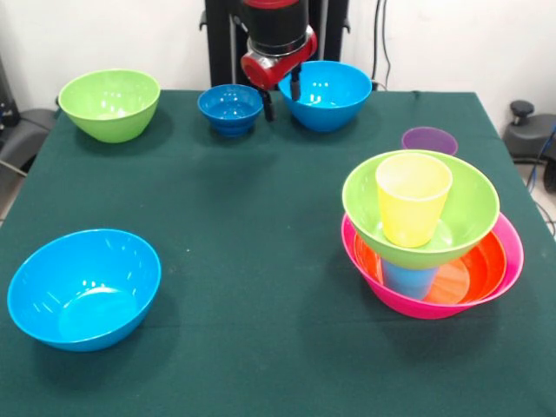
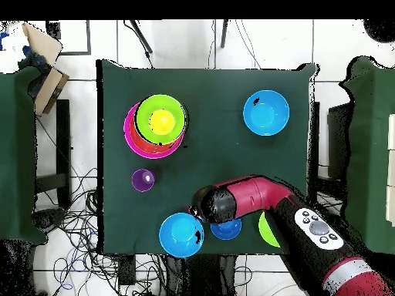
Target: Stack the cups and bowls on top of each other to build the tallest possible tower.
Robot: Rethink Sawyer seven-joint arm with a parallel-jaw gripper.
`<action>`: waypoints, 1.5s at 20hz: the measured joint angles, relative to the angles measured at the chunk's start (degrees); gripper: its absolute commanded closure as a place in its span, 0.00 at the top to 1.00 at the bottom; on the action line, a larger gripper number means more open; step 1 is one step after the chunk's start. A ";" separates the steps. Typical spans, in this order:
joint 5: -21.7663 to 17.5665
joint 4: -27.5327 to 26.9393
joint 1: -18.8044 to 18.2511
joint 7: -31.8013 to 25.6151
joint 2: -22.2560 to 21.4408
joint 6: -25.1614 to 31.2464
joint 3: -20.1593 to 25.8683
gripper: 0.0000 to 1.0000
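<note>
The tower stands at the right in the front view. Its base is the large pink bowl (image 1: 504,261), with the orange bowl (image 1: 473,269) nested in it. A light blue cup (image 1: 408,280) stands in the orange bowl, and a lime green bowl (image 1: 460,217) rests on that cup. The yellow cup (image 1: 413,198) stands upright in the green bowl. The tower also shows in the overhead view (image 2: 156,123). My gripper (image 1: 282,94) is open and empty. It hangs between the small dark-blue footed bowl (image 1: 230,109) and a bright blue bowl (image 1: 326,94). The purple cup (image 1: 429,140) stands alone behind the tower.
A second lime green bowl (image 1: 109,104) sits at the far left corner. Another bright blue bowl (image 1: 84,287) sits at the near left. In the overhead view my arm (image 2: 247,196) covers part of the dark-blue bowl (image 2: 226,228) and of the green bowl (image 2: 266,230).
</note>
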 measured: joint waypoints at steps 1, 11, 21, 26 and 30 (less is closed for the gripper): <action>-0.25 0.00 -0.37 0.00 0.46 0.29 0.06 1.00; -0.36 -0.01 -2.55 0.00 2.39 4.71 1.37 1.00; -0.37 -0.06 -2.98 0.00 2.45 7.73 3.53 1.00; -0.37 -0.34 -2.97 0.00 3.01 7.78 4.00 1.00; -0.83 -0.36 -2.97 0.00 4.31 7.78 4.11 1.00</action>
